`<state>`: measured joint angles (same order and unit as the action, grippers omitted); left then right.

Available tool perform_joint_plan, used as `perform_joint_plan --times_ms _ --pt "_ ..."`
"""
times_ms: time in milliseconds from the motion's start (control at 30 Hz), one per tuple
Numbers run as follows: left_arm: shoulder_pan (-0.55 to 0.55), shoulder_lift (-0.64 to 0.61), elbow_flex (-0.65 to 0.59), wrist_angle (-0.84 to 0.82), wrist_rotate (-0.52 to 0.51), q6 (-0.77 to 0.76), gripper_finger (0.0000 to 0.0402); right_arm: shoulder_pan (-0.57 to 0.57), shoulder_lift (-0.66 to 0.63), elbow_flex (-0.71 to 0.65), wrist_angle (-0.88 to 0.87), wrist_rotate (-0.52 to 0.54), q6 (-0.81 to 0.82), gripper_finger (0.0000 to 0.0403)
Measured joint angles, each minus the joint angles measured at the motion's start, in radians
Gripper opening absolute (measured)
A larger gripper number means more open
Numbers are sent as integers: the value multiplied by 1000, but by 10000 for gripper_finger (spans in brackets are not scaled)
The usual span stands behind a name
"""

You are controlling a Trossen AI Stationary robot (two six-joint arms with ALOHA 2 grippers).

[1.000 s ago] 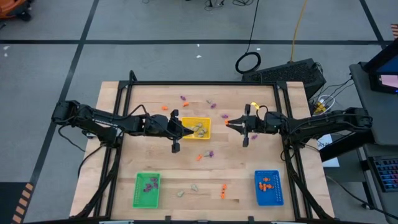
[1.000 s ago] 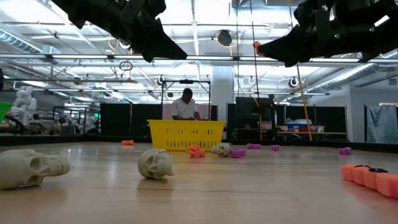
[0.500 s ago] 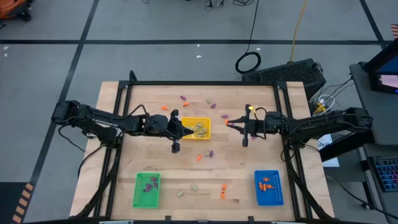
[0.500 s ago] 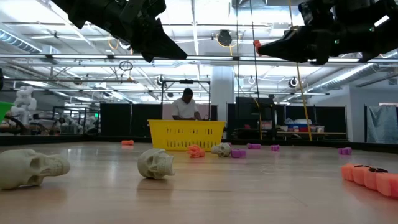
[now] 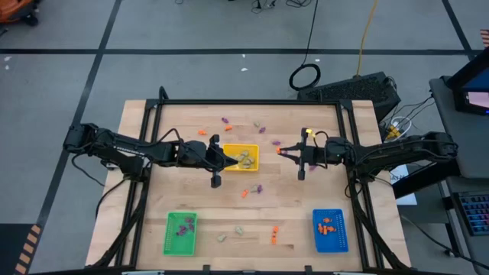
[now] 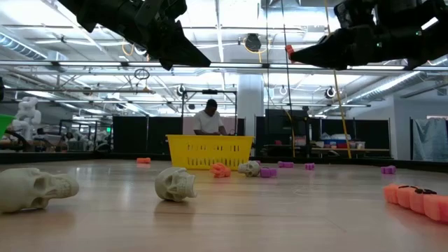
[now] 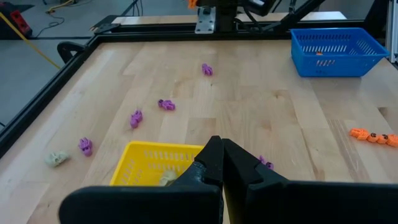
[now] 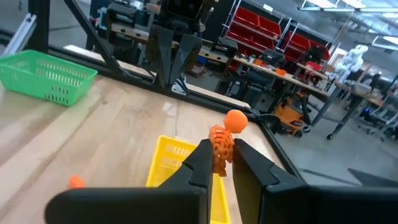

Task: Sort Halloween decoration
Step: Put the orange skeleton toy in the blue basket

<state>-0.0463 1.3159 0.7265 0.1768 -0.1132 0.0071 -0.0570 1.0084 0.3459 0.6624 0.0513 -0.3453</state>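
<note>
While gripped by right end effector point(image 8: 219, 163), orange skeleton point(image 8: 222, 138).

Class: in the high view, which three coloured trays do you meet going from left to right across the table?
Green tray → yellow tray → blue tray.

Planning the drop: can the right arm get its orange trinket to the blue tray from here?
Probably yes. The right end effector is shut on the orange trinket, held above the table, and nothing stands between it and the blue tray.
</note>
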Motion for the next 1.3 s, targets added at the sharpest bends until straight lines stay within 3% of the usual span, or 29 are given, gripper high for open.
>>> perform_joint_plan --times_ms 533,1000,1300 --pt "0 0 0 -1 0 0 0 0 0 0 0 0 86 27" --pt "0 0 0 -2 0 -1 0 0 0 0 0 0 545 27" --pt "0 0 -1 -2 6 -2 0 0 0 0 0 -1 595 30"
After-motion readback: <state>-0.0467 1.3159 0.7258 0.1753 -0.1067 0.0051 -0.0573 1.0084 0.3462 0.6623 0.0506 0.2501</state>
